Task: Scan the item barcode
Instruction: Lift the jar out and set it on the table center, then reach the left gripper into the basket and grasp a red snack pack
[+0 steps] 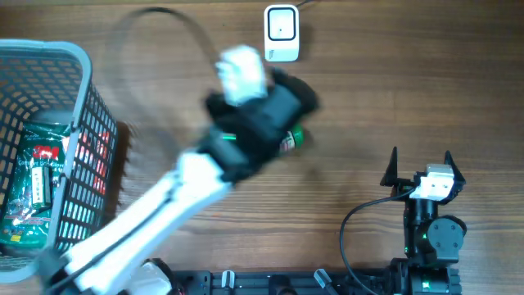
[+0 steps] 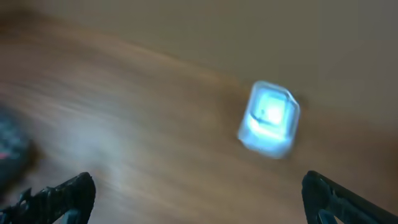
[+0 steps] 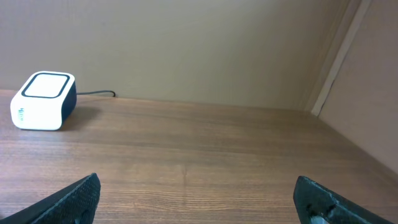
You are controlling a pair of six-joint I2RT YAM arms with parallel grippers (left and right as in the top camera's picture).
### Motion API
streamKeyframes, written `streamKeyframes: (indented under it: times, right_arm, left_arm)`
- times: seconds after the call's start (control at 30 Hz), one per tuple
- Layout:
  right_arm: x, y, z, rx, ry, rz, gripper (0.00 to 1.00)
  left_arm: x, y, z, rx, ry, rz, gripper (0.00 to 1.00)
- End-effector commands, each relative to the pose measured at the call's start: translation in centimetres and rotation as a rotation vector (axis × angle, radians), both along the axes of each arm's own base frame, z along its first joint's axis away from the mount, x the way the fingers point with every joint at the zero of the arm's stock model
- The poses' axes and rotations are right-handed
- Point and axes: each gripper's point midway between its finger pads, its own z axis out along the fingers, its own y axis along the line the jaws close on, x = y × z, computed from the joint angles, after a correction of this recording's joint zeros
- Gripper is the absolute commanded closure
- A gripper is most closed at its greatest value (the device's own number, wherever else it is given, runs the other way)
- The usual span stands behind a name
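Our left tool [image 2: 196, 186] and right tool [image 3: 196, 186] gape wide, empty, above the wood-grain counter [image 1: 352, 98]; we see the green item [image 1: 296, 138] mid-counter, the scanner [image 1: 281, 33] at its far edge, beige wall [image 3: 186, 43] behind.

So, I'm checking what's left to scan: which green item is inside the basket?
The large green packet in the grey basket; the small green item lies out on the table, half hidden under the left arm.

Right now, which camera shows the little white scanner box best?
The right wrist view: the white scanner box looks sharp there, with its top and side both clear. Overhead shows it small, from straight above. The left wrist view shows it only as a blurry blue-white smear.
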Motion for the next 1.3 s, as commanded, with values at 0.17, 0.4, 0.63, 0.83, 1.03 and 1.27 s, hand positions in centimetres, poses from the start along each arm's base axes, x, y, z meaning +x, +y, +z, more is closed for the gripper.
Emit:
streamKeyframes:
  times: [0.17,0.4,0.63,0.83,1.03,1.27]
  right_arm:
    - [-0.1,-0.3,0.1,-0.013,-0.004,-0.015,0.00]
    - [-0.1,-0.3,0.1,-0.013,-0.004,-0.015,0.00]
    - [-0.1,-0.3,0.1,-0.013,-0.004,-0.015,0.00]
    - [-0.1,-0.3,0.1,-0.013,-0.004,-0.015,0.00]
    - [-0.1,-0.3,0.1,-0.013,-0.004,-0.015,0.00]
    - [-0.1,-0.3,0.1,-0.013,-0.004,-0.015,0.00]
  left_arm:
    - [-6.9,26.6,9.5,-0.317,-0.242,0.566,0.00]
    - [-8.8,35.7,-0.6,-0.656,0.032,0.878,0.00]
    - [-5.5,37.3,-12.6,-0.834,0.404,0.945,0.00]
    - [-4.4,38.0,-20.2,-0.878,0.576,1.015,0.00]
    - [-4.2,37.5,-23.7,-0.881,0.665,1.023,0.00]
    - [-4.5,36.4,-27.7,-0.837,0.663,1.005,0.20]
